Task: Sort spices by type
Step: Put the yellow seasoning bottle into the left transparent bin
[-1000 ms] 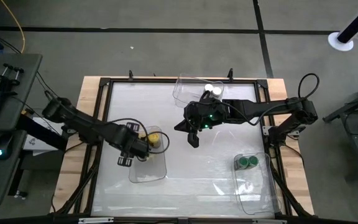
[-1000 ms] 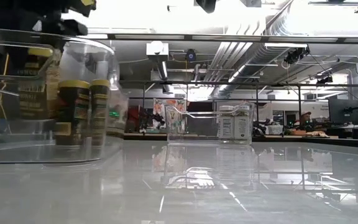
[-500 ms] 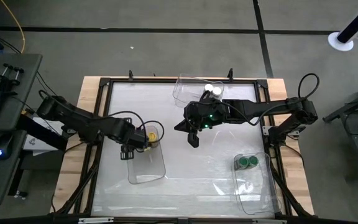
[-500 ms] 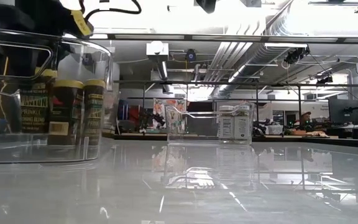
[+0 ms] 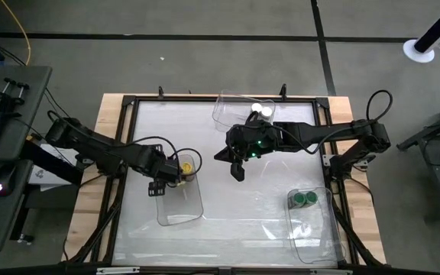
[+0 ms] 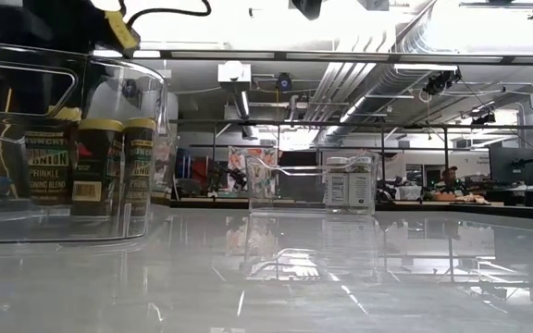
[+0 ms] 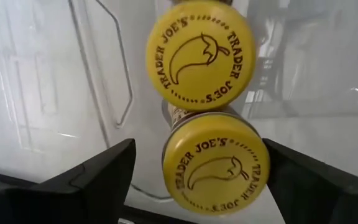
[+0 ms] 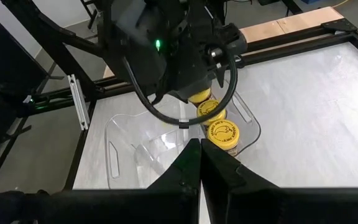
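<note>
Nearest you, two green-lidded jars (image 5: 305, 199) stand in the clear plastic bin (image 5: 312, 229) at the bench's right. At left, your left end effector (image 5: 157, 189), fingers spread, hovers over another clear bin (image 5: 182, 208) holding yellow-lidded jars (image 7: 204, 51). The right end effector (image 5: 236, 169) hangs mid-bench, pressed together. Farthest, white-lidded jars (image 5: 261, 110) sit in a third bin (image 5: 228, 107).

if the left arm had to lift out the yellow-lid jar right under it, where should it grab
Grip the nearest yellow-lid jar just under its round lid, coming straight down from above. It stands upright in the clear bin, touching the next yellow-lid jar, so the left gripper's open fingers should close across the two free sides.
</note>
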`<state>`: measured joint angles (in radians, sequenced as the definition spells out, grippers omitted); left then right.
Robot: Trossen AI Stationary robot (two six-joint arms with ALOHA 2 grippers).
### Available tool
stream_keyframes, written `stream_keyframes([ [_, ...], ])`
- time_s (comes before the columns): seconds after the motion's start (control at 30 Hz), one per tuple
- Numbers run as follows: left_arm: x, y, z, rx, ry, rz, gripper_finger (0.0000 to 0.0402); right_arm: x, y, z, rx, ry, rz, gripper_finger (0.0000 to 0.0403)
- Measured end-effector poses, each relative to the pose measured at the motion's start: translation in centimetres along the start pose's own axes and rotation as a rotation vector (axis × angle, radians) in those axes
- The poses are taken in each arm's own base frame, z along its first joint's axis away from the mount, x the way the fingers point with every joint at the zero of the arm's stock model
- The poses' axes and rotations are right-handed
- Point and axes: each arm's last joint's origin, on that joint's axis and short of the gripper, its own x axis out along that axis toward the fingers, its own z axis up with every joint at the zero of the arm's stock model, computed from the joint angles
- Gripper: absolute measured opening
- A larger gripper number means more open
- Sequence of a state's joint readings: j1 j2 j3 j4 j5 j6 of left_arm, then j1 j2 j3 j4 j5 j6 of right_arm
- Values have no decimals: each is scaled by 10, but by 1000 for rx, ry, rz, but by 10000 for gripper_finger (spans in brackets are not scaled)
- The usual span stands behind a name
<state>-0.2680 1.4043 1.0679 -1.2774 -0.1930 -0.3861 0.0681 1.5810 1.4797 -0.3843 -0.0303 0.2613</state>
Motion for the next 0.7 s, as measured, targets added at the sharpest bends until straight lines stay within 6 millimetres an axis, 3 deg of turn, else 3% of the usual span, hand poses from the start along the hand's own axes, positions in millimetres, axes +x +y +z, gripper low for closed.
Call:
stream_keyframes([
  [0.4, -33, 29, -12, -103, -144, -54, 323, 0, -1, 0, -3, 0, -2, 0],
  [0.7, -36, 31, -14, -113, -171, -64, 323, 0, -1, 0, -7, 0, -2, 0],
])
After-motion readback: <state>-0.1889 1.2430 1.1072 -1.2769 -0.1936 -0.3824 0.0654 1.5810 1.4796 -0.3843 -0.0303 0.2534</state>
